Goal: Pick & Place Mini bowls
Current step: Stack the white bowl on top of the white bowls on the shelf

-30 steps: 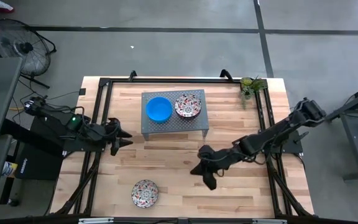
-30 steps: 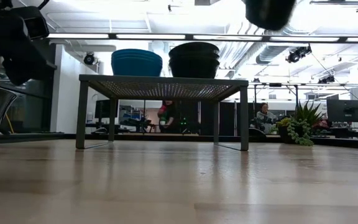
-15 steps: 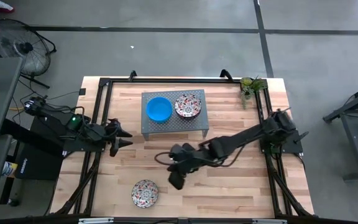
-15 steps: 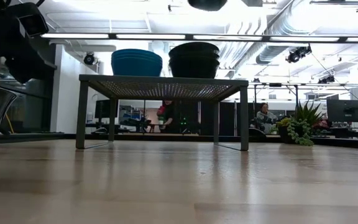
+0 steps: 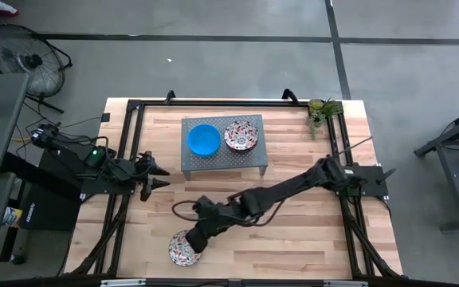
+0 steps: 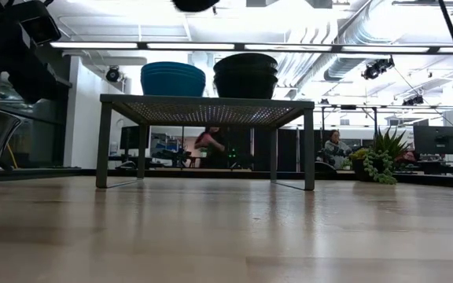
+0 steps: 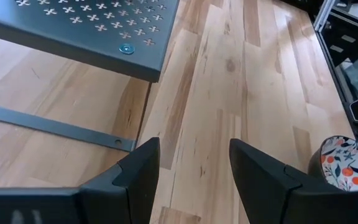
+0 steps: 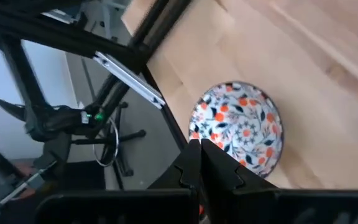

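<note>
One floral mini bowl (image 5: 185,248) sits alone on the table near its near edge; the right wrist view shows it (image 8: 238,124) upright on its base. My right gripper (image 5: 197,238) (image 8: 200,148) is stretched across the table, fingers shut, its tips over that bowl's rim. A blue bowl stack (image 5: 204,139) (image 6: 173,79) and a floral bowl stack (image 5: 241,135) (image 6: 245,75) stand on the grey perforated stand (image 5: 223,158). My left gripper (image 5: 159,174) (image 7: 194,163) waits open, left of the stand. My right gripper points its shut fingers (image 8: 191,155) down at a slant, coming from the table's right, at the lone floral bowl's rim (image 8: 197,127). Whether the tips touch the rim I cannot tell. The bowl rests flat on the table.
The stand (image 6: 203,110) fills the table's far middle. A small potted plant (image 5: 320,108) stands at the far right corner. A black frame (image 5: 134,108) runs round the table's edges. Bare wood lies between the stand and the near edge. People sit in the room behind.
My right arm has swept from the table's right middle toward the left and near edge, ending over the lone floral bowl. In the low view its gripper has passed leftward along the top. The bowls and my left arm have kept still.
</note>
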